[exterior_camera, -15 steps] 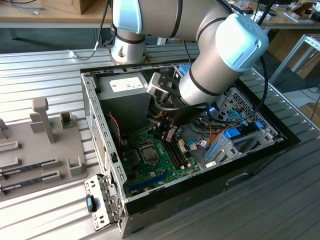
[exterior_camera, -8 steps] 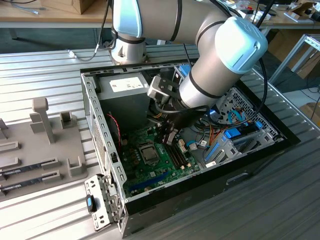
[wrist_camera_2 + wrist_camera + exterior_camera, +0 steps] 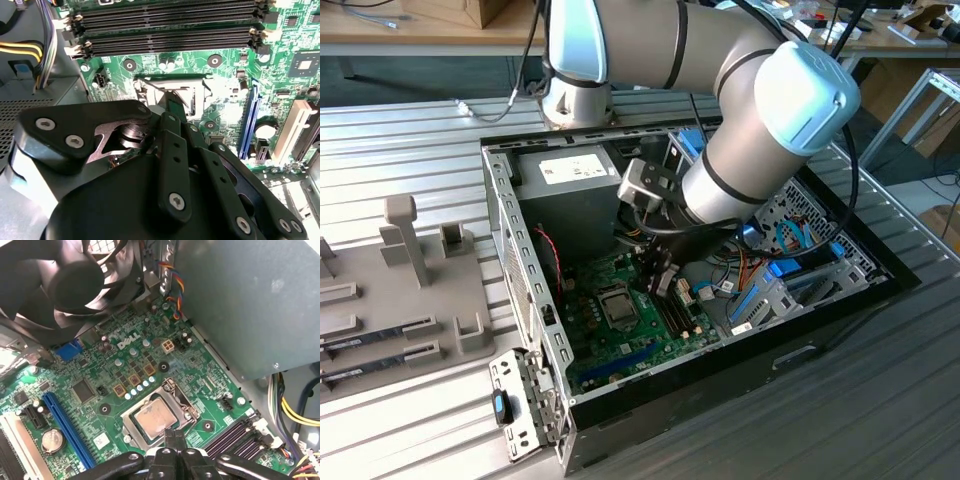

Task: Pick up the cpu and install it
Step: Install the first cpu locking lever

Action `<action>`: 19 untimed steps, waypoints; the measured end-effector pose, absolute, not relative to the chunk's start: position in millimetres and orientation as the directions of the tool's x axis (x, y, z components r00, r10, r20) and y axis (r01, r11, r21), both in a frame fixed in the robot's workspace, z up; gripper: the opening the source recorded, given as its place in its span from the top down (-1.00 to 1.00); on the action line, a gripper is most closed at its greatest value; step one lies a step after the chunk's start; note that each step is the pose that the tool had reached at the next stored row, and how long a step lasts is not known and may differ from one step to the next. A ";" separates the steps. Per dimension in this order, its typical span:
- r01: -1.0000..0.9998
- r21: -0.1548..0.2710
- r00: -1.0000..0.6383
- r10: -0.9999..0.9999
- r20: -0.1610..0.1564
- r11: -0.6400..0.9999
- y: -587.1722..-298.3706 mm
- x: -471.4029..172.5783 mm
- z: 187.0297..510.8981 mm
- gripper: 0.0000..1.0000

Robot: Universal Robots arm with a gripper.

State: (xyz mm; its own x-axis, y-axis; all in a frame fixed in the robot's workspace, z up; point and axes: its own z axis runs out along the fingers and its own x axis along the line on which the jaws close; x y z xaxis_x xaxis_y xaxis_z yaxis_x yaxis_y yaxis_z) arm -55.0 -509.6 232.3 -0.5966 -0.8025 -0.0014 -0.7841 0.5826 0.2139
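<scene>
The cpu (image 3: 159, 420), a square chip with a silver top, lies flat inside the metal-framed socket (image 3: 186, 405) on the green motherboard (image 3: 125, 365). In the exterior view the cpu (image 3: 617, 305) sits mid-board inside the open computer case (image 3: 510, 250). My gripper (image 3: 173, 433) hovers at the socket's edge, beside the chip, with its fingers together and nothing between them. In the second wrist view the gripper (image 3: 175, 107) reaches over the socket frame (image 3: 170, 81) and hides part of it. In the exterior view the gripper (image 3: 660, 283) hangs just above the board.
A grey power supply (image 3: 250, 305) and a black fan (image 3: 75, 280) flank the socket. Empty memory slots (image 3: 170, 30) and a blue card slot (image 3: 67, 425) lie close by, with cable bundles (image 3: 295, 415). A grey fixture tray (image 3: 400, 290) holding memory sticks (image 3: 380, 335) is at the exterior view's left.
</scene>
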 end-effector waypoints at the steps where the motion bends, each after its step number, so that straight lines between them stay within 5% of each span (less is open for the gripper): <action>1: -0.784 0.214 -0.597 -0.803 -0.001 0.583 -509.9 -54.8 231.4 0.79; 7: -0.784 0.195 -0.597 -0.802 0.029 0.590 -510.1 -53.2 225.4 0.79; 19: -0.783 0.198 -0.597 -0.802 0.030 0.590 -510.1 -43.4 216.8 0.79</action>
State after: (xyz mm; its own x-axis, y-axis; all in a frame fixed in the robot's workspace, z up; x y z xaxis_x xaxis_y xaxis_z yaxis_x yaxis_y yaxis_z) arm -43.4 -510.1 216.8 -0.5965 -0.8020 0.0302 -0.7830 0.5898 0.1976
